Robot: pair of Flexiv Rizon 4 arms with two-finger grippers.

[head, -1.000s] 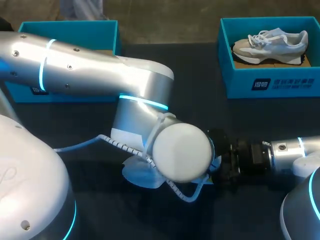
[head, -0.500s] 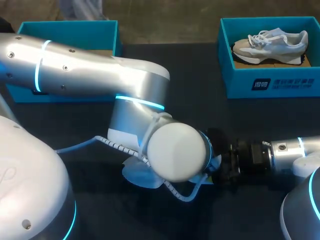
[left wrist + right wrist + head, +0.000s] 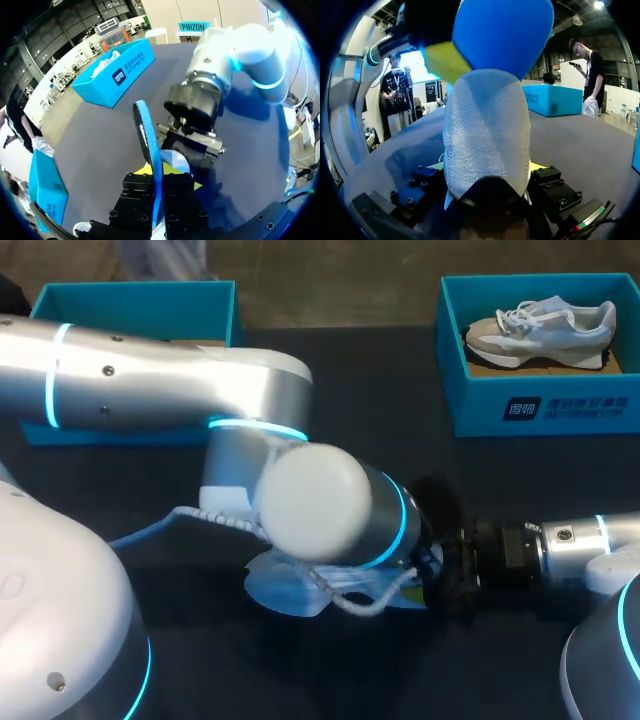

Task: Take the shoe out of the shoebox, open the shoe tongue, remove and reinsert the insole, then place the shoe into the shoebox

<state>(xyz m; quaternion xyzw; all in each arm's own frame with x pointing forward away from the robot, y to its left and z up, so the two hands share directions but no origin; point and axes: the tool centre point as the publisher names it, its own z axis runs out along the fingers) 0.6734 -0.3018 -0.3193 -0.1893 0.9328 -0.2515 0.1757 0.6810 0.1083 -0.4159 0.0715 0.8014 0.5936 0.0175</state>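
Left gripper (image 3: 162,172) pinches the insole (image 3: 146,130) on edge, long axis pointing at the shoe (image 3: 487,125), which is clamped in the right gripper (image 3: 488,167) directly opposite, near-middle of the table (image 3: 380,410).

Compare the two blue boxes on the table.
The right box holds a pale laced shoe; the left box shows none. The right box stands unobstructed; the left arm crosses over the left box and hides much of it. Both are blue, open-topped and sit at the table's far edge.
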